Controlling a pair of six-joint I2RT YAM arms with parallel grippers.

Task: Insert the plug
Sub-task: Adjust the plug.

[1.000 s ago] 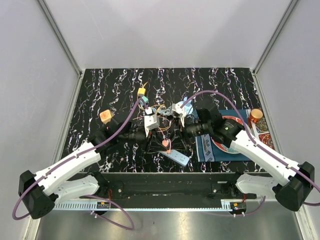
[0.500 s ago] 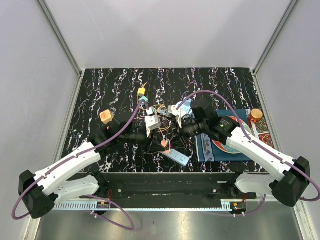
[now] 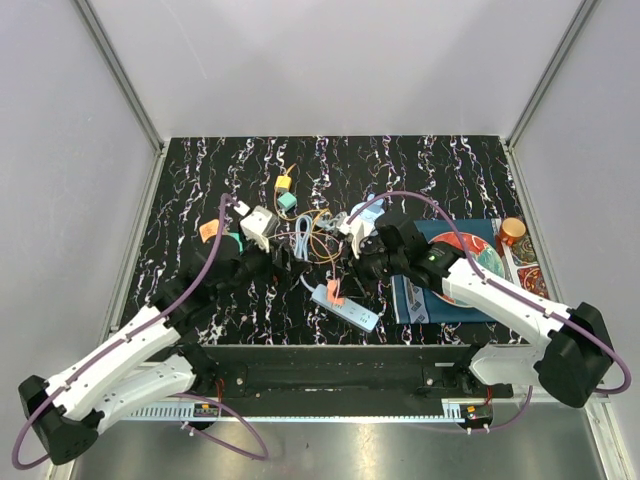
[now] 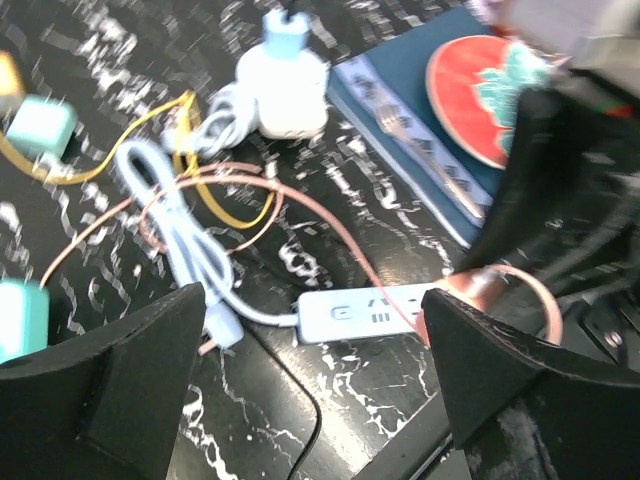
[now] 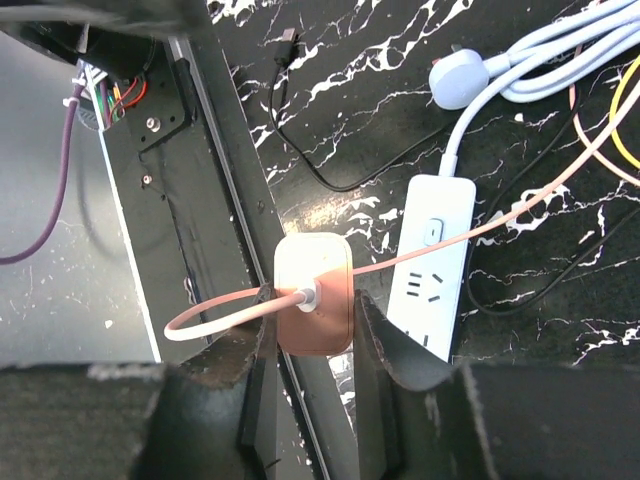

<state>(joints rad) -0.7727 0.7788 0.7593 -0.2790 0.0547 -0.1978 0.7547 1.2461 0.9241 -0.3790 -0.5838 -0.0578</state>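
Observation:
My right gripper (image 5: 308, 325) is shut on a pink plug (image 5: 313, 290), and a pink cable loops out of the plug's face. The gripper (image 3: 345, 275) holds the plug (image 3: 334, 291) just above a white power strip (image 3: 347, 309). In the right wrist view the power strip (image 5: 432, 265) lies right beside the plug, with its sockets showing. My left gripper (image 3: 285, 262) stands open to the left of the strip. Nothing is between its jaws (image 4: 310, 390), and the power strip (image 4: 370, 312) lies just beyond them.
A white adapter (image 3: 258, 225), an orange cube (image 3: 208, 230), a yellow cube (image 3: 284, 183) and a teal cube (image 3: 288, 201) sit among tangled cables. A white charger (image 4: 285, 85) lies behind the strip. To the right, a red plate (image 3: 465, 255) rests on a blue mat beside an orange cup (image 3: 513, 230).
My left gripper opened, let go of the pink plug and drew back to the left. My right gripper came down to the left and shut on the pink plug by the strip.

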